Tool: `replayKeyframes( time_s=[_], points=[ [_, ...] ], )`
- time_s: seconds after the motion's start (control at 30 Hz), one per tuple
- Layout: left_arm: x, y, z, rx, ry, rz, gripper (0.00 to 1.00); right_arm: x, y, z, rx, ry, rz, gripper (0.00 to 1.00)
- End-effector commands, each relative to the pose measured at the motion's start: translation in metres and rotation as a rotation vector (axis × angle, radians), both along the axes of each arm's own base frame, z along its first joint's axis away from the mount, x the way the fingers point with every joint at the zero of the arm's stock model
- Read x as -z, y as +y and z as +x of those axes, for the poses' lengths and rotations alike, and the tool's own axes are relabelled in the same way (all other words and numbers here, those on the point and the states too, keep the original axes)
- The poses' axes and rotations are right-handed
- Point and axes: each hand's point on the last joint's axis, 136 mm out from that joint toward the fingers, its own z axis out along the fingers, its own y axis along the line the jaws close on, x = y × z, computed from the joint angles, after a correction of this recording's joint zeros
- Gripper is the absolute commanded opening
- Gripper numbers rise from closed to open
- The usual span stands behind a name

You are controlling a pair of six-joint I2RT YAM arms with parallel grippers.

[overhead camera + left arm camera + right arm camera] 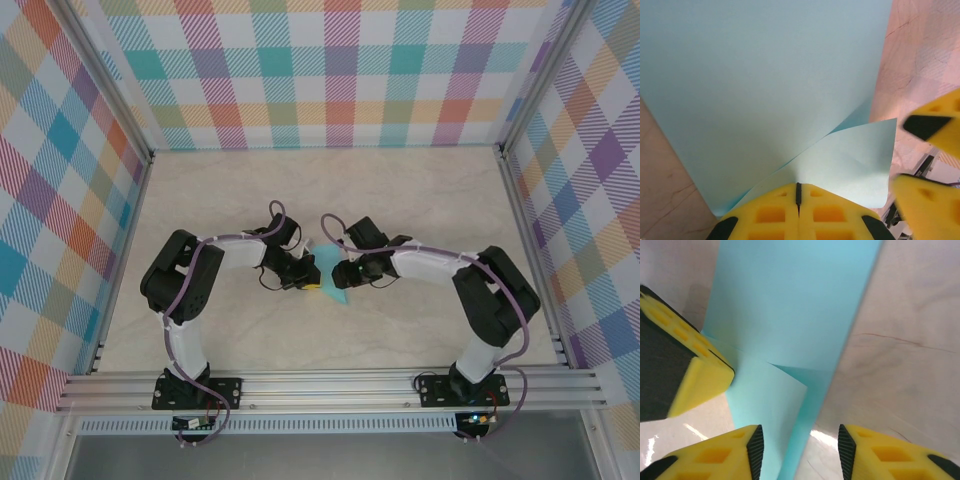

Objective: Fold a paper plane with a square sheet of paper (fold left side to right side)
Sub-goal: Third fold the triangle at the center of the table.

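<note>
Left hand closed — tips on paper sheet.

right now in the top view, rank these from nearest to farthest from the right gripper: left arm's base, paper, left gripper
From the right gripper:
1. paper, at its fingertips, mid-table.
2. left gripper, just across the paper, on its left.
3. left arm's base, far off at the table's near edge, left side.
</note>
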Motion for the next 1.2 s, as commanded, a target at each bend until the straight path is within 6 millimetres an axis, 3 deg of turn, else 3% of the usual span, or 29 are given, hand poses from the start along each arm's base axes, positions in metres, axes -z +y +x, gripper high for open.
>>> replayKeyframes(
  time_s=[0.0,0.1,0.27,0.57,0.73,1.17],
  points=[
    [0.028,0.024,-0.022,-0.010,0.070,0.143,0.00,-0.029,-0.008,-0.007,0.000,-0.029,0.020,0.48],
    [0.027,0.024,-0.022,-0.008,0.069,0.143,0.00,-0.039,0.006,-0.031,-0.065,0.036,0.146,0.45],
    [0.026,0.024,-0.021,-0.008,0.064,0.140,0.00,-0.045,0.040,-0.064,-0.146,0.242,0.400,0.31],
    [0.028,0.023,-0.021,-0.009,0.065,0.139,0.00,0.000,0.044,-0.060,-0.087,0.344,0.354,0.27],
    [0.028,0.023,-0.020,-0.009,0.065,0.137,0.00,0.005,0.040,-0.053,-0.054,0.317,0.325,0.27],
    [0.028,0.024,-0.020,-0.007,0.064,0.145,0.00,0.029,0.032,-0.063,-0.036,0.383,0.275,0.24]
  ],
)
